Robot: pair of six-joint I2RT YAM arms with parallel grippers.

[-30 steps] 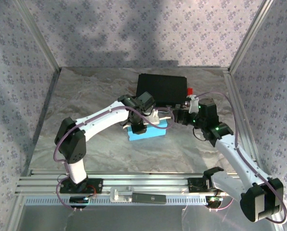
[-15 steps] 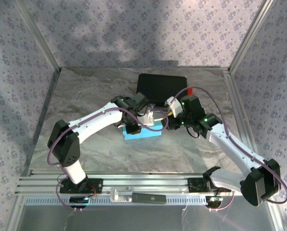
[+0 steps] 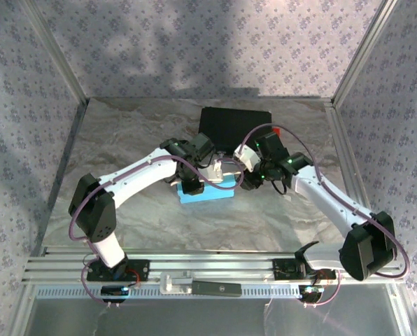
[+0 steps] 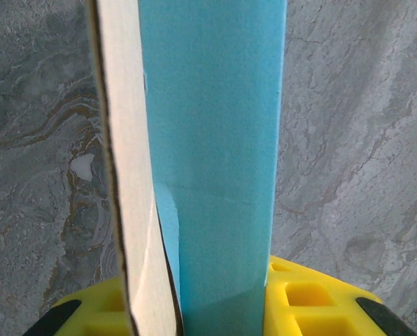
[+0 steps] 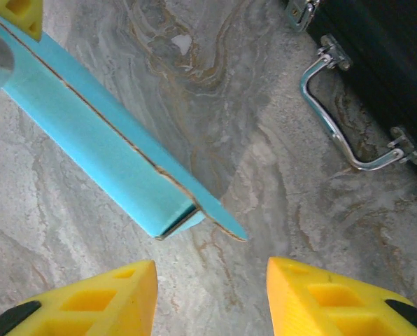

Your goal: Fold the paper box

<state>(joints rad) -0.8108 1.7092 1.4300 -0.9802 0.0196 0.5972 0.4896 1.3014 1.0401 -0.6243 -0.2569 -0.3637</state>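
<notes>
Box point(image 4: 215, 140) gripped by L end effector point(image 4: 208, 306), apparently.

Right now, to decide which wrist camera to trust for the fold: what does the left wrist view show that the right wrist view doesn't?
Left wrist view adds: the left tool clamped on the paper box, whose cyan panel has a white-faced flap along its left side. Right wrist view adds: the right tool open with nothing in its gap, the box's open end just ahead of it, and the black case with its metal handle. Both share the cyan box and the marble table.
</notes>
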